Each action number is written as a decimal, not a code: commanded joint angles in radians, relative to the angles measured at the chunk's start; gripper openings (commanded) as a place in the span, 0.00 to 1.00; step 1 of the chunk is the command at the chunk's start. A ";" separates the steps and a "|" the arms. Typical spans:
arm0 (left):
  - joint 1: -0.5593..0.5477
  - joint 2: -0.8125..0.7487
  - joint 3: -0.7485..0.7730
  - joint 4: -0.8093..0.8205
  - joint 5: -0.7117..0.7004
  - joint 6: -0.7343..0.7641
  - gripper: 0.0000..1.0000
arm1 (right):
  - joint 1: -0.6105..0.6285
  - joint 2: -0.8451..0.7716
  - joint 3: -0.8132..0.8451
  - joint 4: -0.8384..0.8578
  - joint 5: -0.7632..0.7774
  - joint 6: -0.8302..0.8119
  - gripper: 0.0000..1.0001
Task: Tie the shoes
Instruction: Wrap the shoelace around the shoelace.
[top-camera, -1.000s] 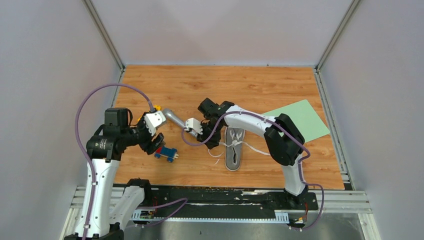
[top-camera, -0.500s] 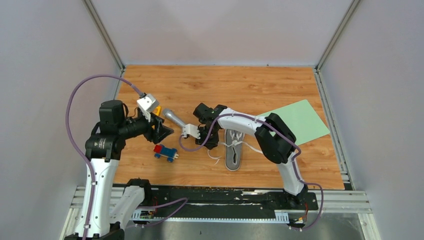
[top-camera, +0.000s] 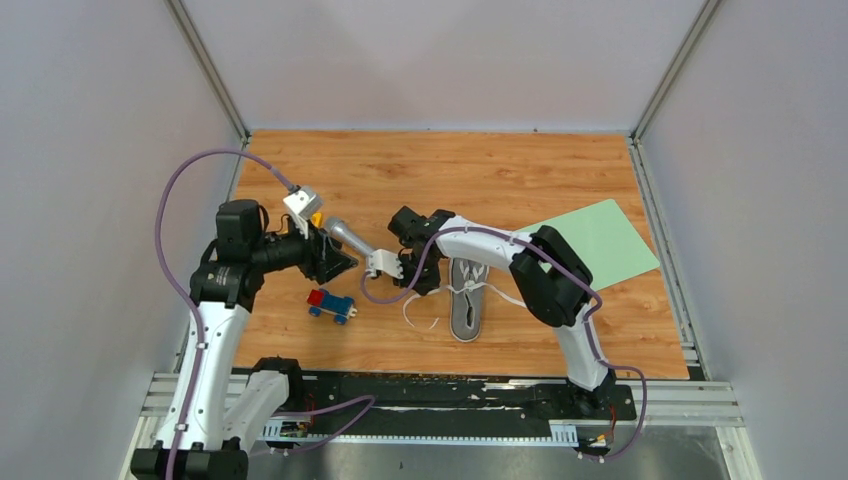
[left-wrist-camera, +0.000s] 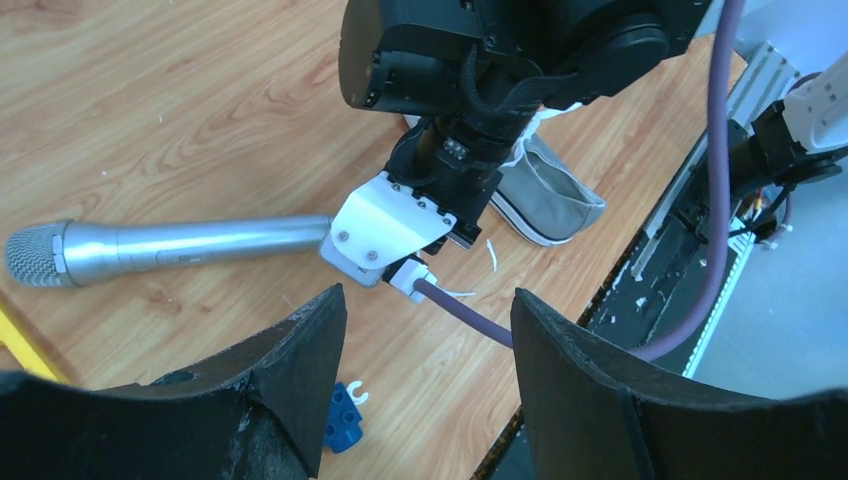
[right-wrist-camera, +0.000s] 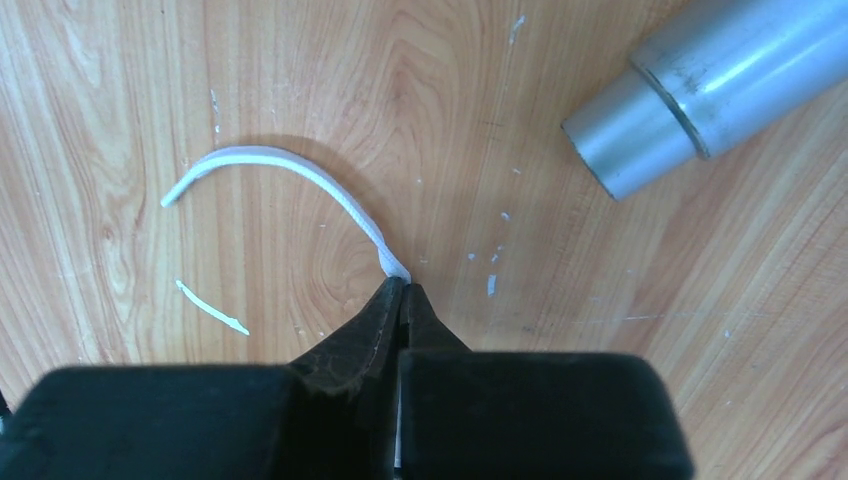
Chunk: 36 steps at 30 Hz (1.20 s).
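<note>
The wooden bench (top-camera: 520, 180) fills the floor of a grey-walled cell, with both arms reaching in from its near edge. A pale green sheet (top-camera: 605, 240) lies askew against the right edge. The shoe (top-camera: 467, 300), a small grey sneaker with a white sole, lies flat a little right of the middle and closer to the near edge, running lengthwise from near to far, with its laced end toward the far edge. A silver microphone (top-camera: 345, 236) lies left of the middle, its mesh head pointing toward the far-left corner and its plain end close to the right wrist. A small blue and red toy car (top-camera: 330, 304) sits toward the near-left corner, well apart from the shoe. The right gripper (right-wrist-camera: 400, 290) points down at the wood just left of the shoe, its jaws clenched on a white lace (right-wrist-camera: 300, 165), which curls away from the tips in a loose arc and lies on the boards. Beside that arc rests a tiny white sliver (right-wrist-camera: 210, 308). The left gripper (left-wrist-camera: 430, 300) hangs above the bench between the microphone and the toy car, its two black fingers (left-wrist-camera: 300, 350) spread wide apart with nothing between them, facing the right wrist and the shoe beyond it.
</note>
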<state>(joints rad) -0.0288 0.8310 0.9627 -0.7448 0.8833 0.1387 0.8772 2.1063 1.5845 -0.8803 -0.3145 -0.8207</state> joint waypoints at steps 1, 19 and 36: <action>0.009 0.008 -0.064 0.190 -0.003 -0.137 0.69 | -0.031 -0.069 -0.001 -0.001 0.033 0.007 0.00; -0.355 0.649 -0.063 0.815 0.095 -0.075 0.67 | -0.083 -0.459 -0.105 0.018 0.039 0.035 0.00; -0.421 0.767 -0.044 0.925 0.294 -0.092 0.58 | -0.099 -0.450 -0.096 0.035 0.024 0.086 0.00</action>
<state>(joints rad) -0.4450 1.6066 0.8768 0.1669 1.0828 0.0475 0.7868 1.6722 1.4857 -0.8768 -0.2783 -0.7639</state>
